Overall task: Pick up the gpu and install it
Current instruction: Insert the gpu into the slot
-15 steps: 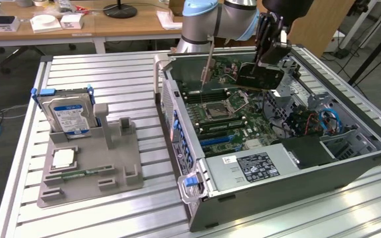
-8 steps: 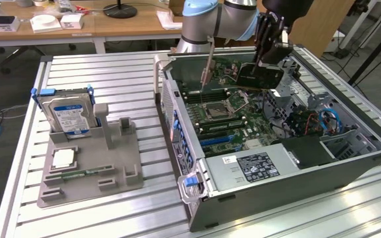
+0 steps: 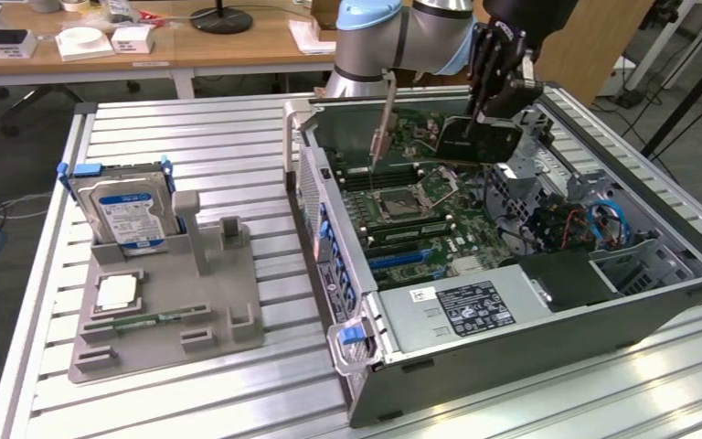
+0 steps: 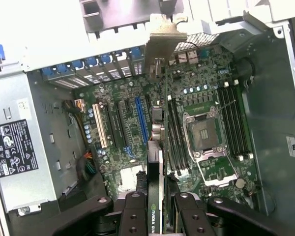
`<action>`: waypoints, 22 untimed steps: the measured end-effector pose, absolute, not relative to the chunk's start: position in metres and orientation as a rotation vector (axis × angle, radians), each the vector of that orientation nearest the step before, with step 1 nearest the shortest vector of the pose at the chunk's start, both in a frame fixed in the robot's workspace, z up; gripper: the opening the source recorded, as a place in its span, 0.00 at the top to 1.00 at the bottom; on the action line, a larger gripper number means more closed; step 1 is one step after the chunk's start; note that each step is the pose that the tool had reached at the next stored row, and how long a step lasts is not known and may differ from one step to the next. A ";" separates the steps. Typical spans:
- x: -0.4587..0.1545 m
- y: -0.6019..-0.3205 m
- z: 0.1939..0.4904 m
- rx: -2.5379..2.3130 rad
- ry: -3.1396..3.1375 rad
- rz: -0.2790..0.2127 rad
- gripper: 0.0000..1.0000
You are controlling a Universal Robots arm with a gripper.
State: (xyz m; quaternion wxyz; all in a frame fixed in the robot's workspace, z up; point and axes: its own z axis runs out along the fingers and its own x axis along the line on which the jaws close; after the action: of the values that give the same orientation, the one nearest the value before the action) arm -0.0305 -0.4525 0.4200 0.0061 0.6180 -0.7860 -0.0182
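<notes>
Black-faced gpu [image 3: 479,142] hangs clamped in my gripper [image 4: 160,216] above the motherboard [image 4: 211,93] inside the open case [image 3: 510,357], and I fear a slight tilt would jam its edge against the board.

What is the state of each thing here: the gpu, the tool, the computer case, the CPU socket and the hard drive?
gpu, held above the motherboard, not seated.
tool, shut on the gpu.
computer case, on its side, open.
CPU socket, bare, no cooler.
hard drive, upright in the gray holder.
</notes>
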 end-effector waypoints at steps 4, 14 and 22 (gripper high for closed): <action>-0.031 -0.452 0.420 1.965 -2.435 -0.057 0.74; -0.031 -0.452 0.421 2.049 -2.363 -0.056 0.74; -0.031 -0.452 0.421 2.123 -2.294 -0.055 0.74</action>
State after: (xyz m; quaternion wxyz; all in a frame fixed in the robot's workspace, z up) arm -0.0306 -0.4525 0.4208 0.0076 0.6791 -0.7338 -0.0177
